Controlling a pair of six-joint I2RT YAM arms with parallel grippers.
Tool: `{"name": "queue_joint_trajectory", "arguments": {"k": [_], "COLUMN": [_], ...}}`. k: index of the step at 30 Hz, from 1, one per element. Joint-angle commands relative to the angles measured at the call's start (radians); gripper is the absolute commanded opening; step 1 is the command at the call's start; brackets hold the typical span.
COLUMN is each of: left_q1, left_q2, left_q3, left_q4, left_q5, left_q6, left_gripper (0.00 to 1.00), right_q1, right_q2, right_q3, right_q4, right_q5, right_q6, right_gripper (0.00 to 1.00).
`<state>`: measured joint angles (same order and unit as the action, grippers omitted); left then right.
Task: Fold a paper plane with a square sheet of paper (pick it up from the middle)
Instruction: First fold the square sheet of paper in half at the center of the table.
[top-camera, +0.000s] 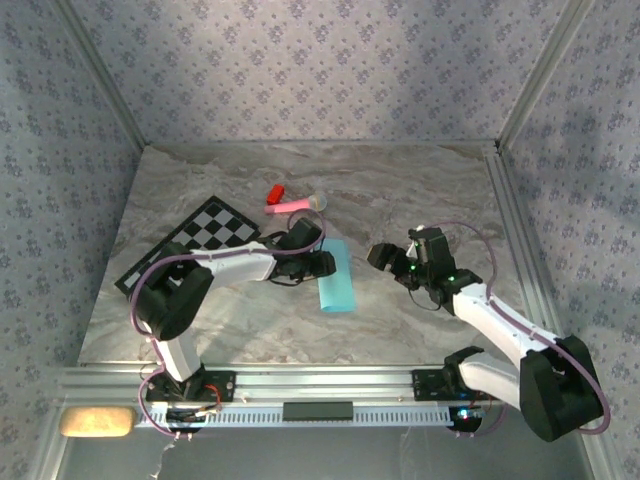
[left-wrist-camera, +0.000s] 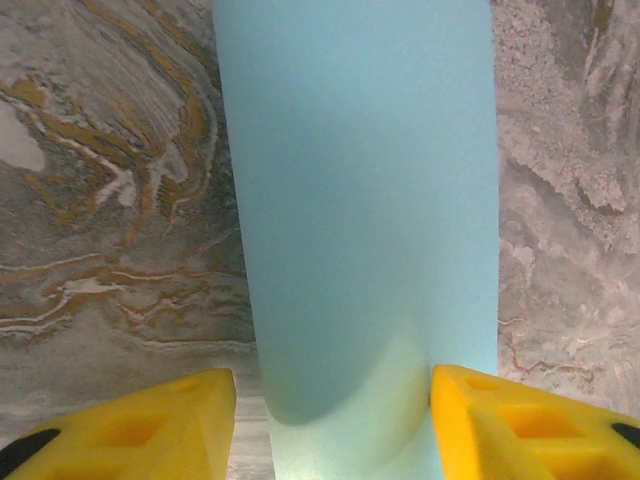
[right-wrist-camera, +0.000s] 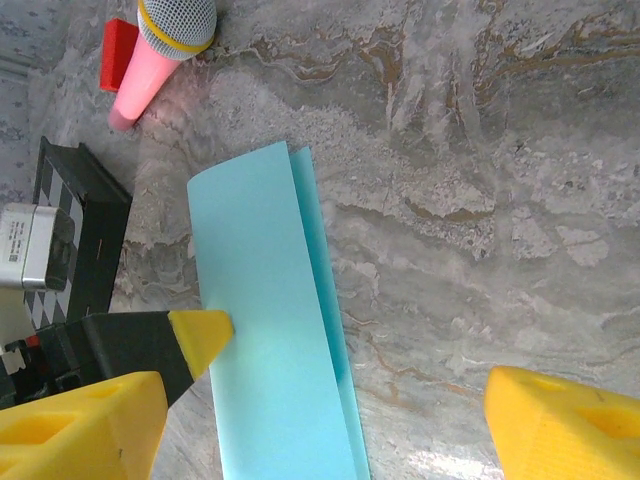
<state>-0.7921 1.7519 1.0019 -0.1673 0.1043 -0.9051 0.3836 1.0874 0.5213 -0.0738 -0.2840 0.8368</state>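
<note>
On my marble desk (top-camera: 420, 190) the checkered mat (top-camera: 205, 232) lies near the left edge. The square sheet of paper (top-camera: 337, 285), folded into a strip, lies mid-desk. My left gripper (left-wrist-camera: 330, 390) straddles it with its fingers spread, and my right gripper (top-camera: 382, 256) hangs beside it, spread wide.

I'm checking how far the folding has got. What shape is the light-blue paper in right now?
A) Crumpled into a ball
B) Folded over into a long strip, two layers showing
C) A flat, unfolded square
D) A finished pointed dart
B: the light-blue paper lies as a long narrow strip on the marble table, and in the right wrist view a second layer's edge peeks out beside the top one.
</note>
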Motion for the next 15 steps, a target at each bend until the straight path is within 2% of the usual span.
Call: {"name": "queue_joint_trajectory", "arguments": {"k": [1,10,15], "left_q1": [0.014,0.016,0.015], "left_q2": [-0.014,0.038,0.053], "left_q3": [-0.006,0.037,0.063], "left_q4": [-0.041,-0.086,-0.114], "left_q5": [-0.006,0.054,0.048], "left_q6": [0.024,0.101,0.119], "left_gripper": [0.54,0.54,0.56], "right_q1": [0.009,0.012,0.012], "right_q2": [0.009,0.027,0.029], "right_q3": [0.033,0.031,0.031], "right_q4": [-0.016,-0.024,-0.027], "right_q5": [-0.027,-0.052,-0.047], "right_q6": [-0.028,-0.04,-0.045], "right_gripper": [0.84,0.84,0.84]}}
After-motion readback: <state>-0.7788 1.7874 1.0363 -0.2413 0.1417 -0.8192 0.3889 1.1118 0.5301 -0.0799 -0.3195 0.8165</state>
